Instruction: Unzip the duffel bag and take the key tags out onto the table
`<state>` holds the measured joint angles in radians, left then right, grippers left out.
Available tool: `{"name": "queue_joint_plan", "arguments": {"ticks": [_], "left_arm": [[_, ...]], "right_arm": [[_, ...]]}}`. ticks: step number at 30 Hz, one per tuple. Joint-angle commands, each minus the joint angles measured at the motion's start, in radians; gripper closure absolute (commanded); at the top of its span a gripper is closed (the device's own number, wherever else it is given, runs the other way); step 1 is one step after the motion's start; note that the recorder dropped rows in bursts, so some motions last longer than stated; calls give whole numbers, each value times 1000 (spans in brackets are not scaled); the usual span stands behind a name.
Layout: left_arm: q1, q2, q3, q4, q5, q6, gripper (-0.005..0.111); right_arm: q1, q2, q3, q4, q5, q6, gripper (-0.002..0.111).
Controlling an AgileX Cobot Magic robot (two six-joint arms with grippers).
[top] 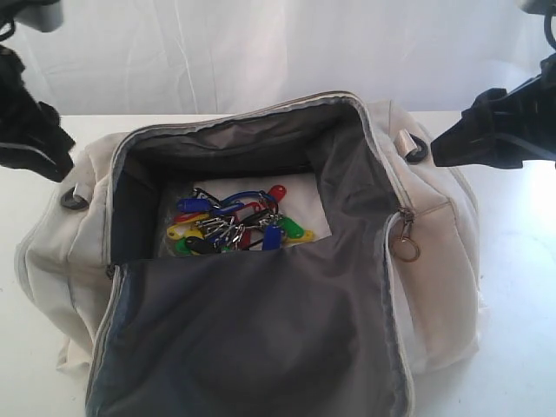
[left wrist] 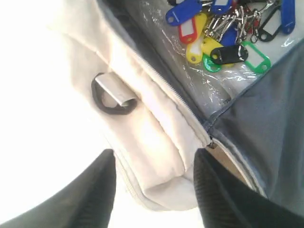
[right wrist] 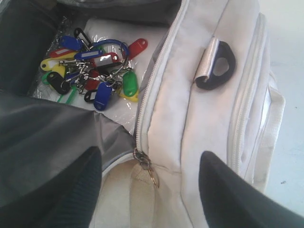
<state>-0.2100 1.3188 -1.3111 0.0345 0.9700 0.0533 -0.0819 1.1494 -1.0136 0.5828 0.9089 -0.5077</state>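
The cream duffel bag lies unzipped on the white table. Its top flap is folded toward the front, showing dark grey lining. The key tags, a bunch in red, yellow, green, blue and black, lie on the bag's floor; they also show in the wrist views as key tags and key tags. My left gripper hangs open over the bag's left end, its fingers apart above the cream corner. My right gripper hangs open over the right end, with the metal zipper pull below its gap.
Black D-rings sit at both ends of the bag: one D-ring on the left and another D-ring on the right. A ring-shaped zipper pull hangs at the right of the opening. A white cloth backdrop closes off the back.
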Motion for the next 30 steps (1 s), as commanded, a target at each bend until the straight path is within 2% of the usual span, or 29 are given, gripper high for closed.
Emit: {"name": "queue_joint_plan", "arguments": {"ticks": [1,4,6,13,22,25,27,30], "left_arm": [[296,54,-6,-425,47,222,53],[432,95,-3,-598,96,332,51],[463,123,-3,-615,102,354,46],[468,215,12,-616,84,407,26],[466,298,174,-661,-71,492,25],[466,330,209,-767,-87,583,30],[466,347,227,-858,-87,662,39],[466,360,233,-932,-117,733,64]], "right_arm": [[-7,-7,4,4,10,-11,51],[-7,-7,4,4,10,-11,51],[-7,-7,4,4,12,-11,51],[-7,-7,4,4,12,-11,51],[-7,-7,4,4,2,-11,51],[-7,-7,4,4,0,-11,51],[-7,-7,4,4,-4,-11,51],[-7,-7,4,4,5,-11,51]]}}
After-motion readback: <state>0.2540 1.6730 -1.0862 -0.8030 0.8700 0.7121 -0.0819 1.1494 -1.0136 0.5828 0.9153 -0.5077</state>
